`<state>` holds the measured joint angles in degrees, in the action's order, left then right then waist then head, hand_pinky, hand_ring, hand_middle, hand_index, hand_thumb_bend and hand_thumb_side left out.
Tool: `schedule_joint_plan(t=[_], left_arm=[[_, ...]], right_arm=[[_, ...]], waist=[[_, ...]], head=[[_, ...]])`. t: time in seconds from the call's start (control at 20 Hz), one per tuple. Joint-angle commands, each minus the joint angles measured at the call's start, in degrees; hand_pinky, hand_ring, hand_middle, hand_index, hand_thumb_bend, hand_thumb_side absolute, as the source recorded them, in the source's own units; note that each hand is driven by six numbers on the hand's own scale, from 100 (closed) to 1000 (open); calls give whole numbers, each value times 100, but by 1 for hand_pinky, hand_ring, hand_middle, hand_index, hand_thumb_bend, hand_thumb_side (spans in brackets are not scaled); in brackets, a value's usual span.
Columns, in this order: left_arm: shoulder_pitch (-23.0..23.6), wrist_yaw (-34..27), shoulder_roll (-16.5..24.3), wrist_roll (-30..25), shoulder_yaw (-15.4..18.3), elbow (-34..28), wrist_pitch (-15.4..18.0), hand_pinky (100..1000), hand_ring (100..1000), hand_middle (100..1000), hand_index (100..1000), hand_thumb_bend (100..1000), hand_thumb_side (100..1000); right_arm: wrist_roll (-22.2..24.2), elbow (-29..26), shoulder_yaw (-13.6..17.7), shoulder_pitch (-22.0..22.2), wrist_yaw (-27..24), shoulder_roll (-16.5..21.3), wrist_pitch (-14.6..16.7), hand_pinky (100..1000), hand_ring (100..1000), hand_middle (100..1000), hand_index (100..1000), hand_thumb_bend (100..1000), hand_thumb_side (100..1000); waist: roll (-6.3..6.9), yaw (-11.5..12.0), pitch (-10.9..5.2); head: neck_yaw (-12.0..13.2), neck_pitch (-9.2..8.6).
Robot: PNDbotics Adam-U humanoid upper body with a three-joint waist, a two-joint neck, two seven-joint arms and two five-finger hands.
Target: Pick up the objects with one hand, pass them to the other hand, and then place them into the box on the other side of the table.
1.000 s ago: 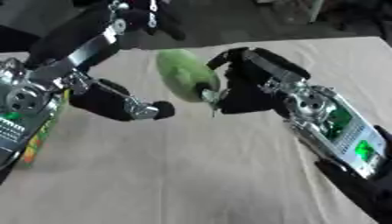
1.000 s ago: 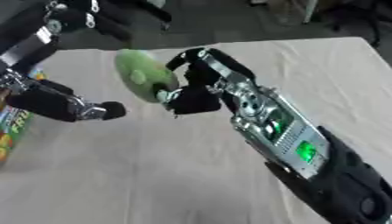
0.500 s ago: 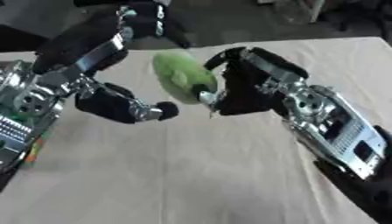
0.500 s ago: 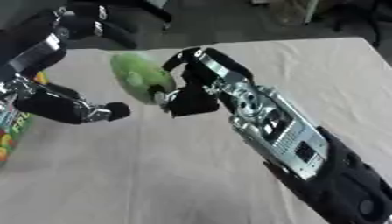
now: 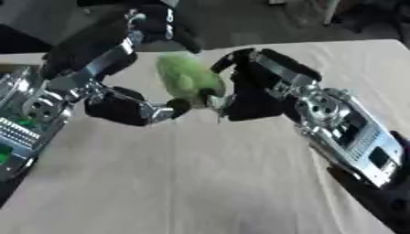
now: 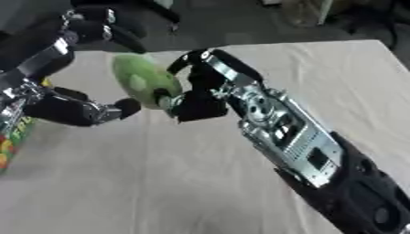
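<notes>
The green object (image 5: 186, 78) was held above the tabletop (image 5: 200, 183) between the two hands, its long axis running from upper left, far from the robot, down toward the lower right, nearer it. It looked soft and pale green, oblong and rounded, with a lighter patch on its side; what it was could not be told. The right hand (image 5: 244, 87) had its fingers (image 6: 186, 59) curled round the object's nearer end, gripping it. The left hand (image 5: 120, 107) was just beside the object, its fingers spread above and below it and curled round nothing; whether a fingertip touched the green surface could not be told. At the left edge, part of a colourful box (image 6: 11, 137) showed on the tabletop; its contents were hidden.
</notes>
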<state>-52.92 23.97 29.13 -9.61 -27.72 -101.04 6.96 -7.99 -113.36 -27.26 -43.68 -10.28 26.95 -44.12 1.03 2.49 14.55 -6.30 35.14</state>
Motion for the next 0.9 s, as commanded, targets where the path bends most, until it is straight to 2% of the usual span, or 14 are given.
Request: schedule_joint_plan(t=[0.05,0.2,0.6,0.85,0.9], left_arm=[[-69,88,15,55,42,15,15,721,827,745,735,470,100],[-59,178,-1,79,44,65,35,721,824,740,729,451,100],[-37,420,-21,100,37,192,114,727,826,740,725,477,100],[-23,497,12,67,18,172,222,736,830,752,735,566,100],[-18,513,34,47,12,142,253,743,833,758,751,624,100]], right_arm=[[47,-124,39,-59,56,103,41,413,247,100,232,218,100],[80,-124,37,-60,82,104,53,411,245,100,232,220,100],[173,-124,40,-59,180,109,75,399,243,100,230,225,100],[202,-124,52,-58,268,117,73,397,243,100,230,231,100],[208,-124,55,-59,287,123,73,397,242,100,229,233,100]], waist=[[-5,0,-151],[-10,-1,-147],[-14,-3,-143],[-13,-5,-143],[-10,-5,-143]], head=[[13,-36],[18,-44],[29,-73],[44,-90],[48,-87]])
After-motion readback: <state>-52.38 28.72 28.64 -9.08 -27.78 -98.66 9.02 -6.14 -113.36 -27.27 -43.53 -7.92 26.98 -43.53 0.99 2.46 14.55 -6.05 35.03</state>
